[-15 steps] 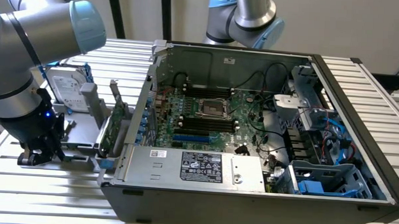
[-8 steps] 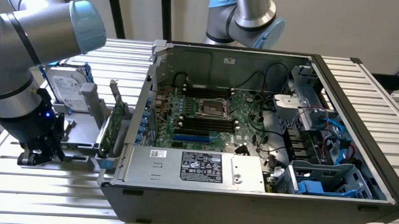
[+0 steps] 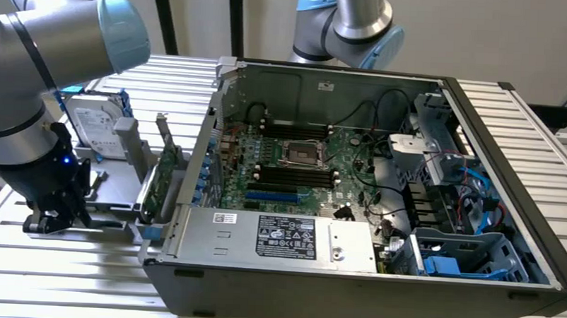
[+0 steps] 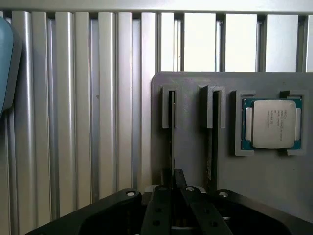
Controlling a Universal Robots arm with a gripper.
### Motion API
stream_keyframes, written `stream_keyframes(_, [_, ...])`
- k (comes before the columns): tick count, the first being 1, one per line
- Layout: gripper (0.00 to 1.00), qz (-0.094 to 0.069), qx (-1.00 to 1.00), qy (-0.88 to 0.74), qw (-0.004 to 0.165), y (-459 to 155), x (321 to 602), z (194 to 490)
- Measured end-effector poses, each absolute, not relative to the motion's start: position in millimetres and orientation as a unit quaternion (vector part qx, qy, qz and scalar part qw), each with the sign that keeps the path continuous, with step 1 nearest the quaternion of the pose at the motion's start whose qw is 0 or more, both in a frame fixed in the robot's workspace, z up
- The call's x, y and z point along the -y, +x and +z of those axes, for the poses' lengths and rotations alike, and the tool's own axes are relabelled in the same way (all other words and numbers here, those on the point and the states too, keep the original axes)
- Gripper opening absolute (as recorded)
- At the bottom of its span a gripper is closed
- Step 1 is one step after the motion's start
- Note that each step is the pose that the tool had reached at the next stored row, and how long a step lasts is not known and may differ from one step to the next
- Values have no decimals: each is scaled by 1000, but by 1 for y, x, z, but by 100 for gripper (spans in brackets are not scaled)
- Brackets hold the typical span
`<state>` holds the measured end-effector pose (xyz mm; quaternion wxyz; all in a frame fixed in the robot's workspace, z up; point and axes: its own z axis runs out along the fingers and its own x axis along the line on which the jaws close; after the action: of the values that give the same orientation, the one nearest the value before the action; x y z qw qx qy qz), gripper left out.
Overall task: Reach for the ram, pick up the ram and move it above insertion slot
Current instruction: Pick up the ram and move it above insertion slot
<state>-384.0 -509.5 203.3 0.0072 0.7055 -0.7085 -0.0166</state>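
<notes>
The ram (image 4: 171, 128) stands edge-on in a slot of a grey holder (image 4: 190, 161), seen as a thin dark strip. My gripper (image 4: 173, 176) is down over the near end of that strip, its two fingers drawn together on it. In the exterior view the gripper (image 3: 48, 220) sits low at the holder on the slatted table, at the exterior view's left, outside the open computer case. The insertion slot (image 3: 293, 178) is one of several parallel black sockets on the motherboard, below the square silver processor socket (image 3: 299, 154).
A second stick (image 4: 211, 147) stands in the neighbouring slot, and a square processor chip (image 4: 273, 123) lies in its recess. A green expansion card (image 3: 166, 175) stands between the gripper and the case wall (image 3: 201, 152), and a hard drive stands at the back of the holder. A blue slot (image 3: 269, 197) lies nearby.
</notes>
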Motion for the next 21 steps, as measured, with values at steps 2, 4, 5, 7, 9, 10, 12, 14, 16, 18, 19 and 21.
stream_keyframes(2, [13, -17, 708, 706, 7, -384, 510, 206])
stream_keyframes(4, [13, -17, 708, 706, 7, -384, 510, 210])
stream_keyframes(5, [13, -17, 708, 706, 7, -384, 510, 213])
stream_keyframes(7, [13, -17, 708, 706, 7, -384, 510, 218])
stream_keyframes(9, [13, -17, 708, 706, 8, -384, 510, 226])
stream_keyframes(10, [13, -17, 708, 705, 8, -384, 510, 230])
stream_keyframes(12, [13, -17, 708, 706, 8, -383, 510, 239])
stream_keyframes(14, [13, -17, 708, 706, 8, -382, 510, 248])
stream_keyframes(16, [13, -17, 708, 706, 8, -381, 510, 257])
stream_keyframes(18, [13, -17, 708, 706, 8, -378, 510, 266])
stream_keyframes(19, [13, -17, 708, 706, 8, -376, 510, 271])
stream_keyframes(21, [13, -17, 708, 706, 8, -373, 510, 280])
